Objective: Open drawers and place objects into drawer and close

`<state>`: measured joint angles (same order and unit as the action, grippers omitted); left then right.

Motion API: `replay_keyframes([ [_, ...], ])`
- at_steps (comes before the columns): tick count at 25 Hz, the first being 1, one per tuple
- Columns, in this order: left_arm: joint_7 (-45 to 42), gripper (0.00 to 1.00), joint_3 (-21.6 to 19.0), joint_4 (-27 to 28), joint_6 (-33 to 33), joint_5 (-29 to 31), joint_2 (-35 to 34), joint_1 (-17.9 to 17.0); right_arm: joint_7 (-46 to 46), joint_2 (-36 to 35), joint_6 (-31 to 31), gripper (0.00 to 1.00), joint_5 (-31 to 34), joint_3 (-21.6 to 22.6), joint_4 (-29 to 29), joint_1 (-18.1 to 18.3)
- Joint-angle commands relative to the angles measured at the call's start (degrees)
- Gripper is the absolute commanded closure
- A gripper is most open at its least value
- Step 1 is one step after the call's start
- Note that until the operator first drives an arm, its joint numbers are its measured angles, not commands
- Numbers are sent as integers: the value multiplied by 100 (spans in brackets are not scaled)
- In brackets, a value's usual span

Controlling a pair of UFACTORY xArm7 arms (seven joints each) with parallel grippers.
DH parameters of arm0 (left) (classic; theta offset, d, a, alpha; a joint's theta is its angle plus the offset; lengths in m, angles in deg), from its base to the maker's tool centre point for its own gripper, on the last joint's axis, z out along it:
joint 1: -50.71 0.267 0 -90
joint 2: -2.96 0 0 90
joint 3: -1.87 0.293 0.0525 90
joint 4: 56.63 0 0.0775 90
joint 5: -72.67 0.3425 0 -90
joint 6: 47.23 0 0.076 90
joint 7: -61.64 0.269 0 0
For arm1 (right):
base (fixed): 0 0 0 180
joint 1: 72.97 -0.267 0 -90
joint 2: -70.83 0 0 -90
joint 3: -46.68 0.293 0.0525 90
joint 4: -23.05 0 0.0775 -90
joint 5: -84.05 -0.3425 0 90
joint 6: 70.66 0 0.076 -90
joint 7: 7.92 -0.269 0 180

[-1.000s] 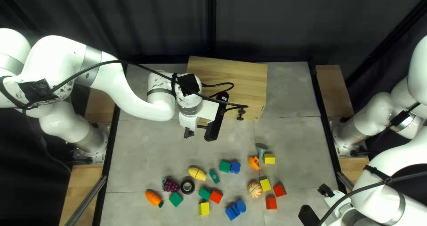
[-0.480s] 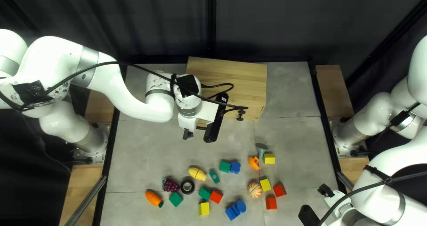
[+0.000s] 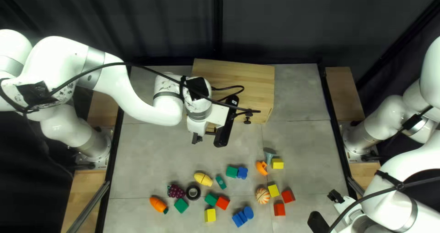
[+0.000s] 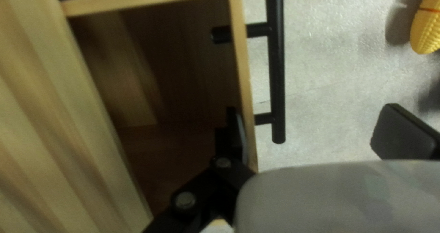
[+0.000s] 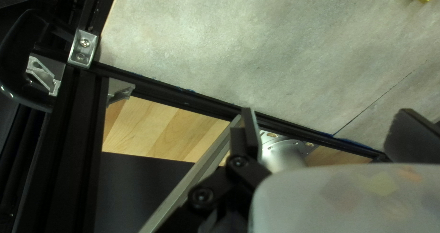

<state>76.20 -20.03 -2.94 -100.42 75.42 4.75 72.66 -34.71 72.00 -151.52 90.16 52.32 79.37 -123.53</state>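
My left gripper (image 3: 217,117) hangs over the front left of the wooden cabinet (image 3: 250,79), its fingertips hidden there. In the left wrist view a drawer (image 4: 245,77) stands pulled out, a black bar handle (image 4: 277,72) on its front panel. My left gripper (image 4: 321,131) is open: one finger is inside the drawer, close along the panel's inner face; the other is outside, beyond the handle. Nothing shows in the visible part of the drawer. My right gripper (image 3: 346,210) is low at the right of the top left view; its fingers stand apart with nothing between them (image 5: 330,133).
Across the near table lie a carrot (image 3: 158,205), grapes (image 3: 175,191), a black ring (image 3: 193,192), corn (image 3: 203,179), a striped ball (image 3: 262,196), an orange piece (image 3: 261,168), a grey-blue piece (image 3: 269,156) and several blocks, including a yellow one (image 3: 277,163).
My left gripper has shifted slightly to the right in the top left view. The right arm and the loose objects stay where they were.
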Motion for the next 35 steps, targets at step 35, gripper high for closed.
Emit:
replay_keyframes([
  [35,353,0,143,-269,127,-775,-154,151,0,0,0,0,0,0,0,0],
])
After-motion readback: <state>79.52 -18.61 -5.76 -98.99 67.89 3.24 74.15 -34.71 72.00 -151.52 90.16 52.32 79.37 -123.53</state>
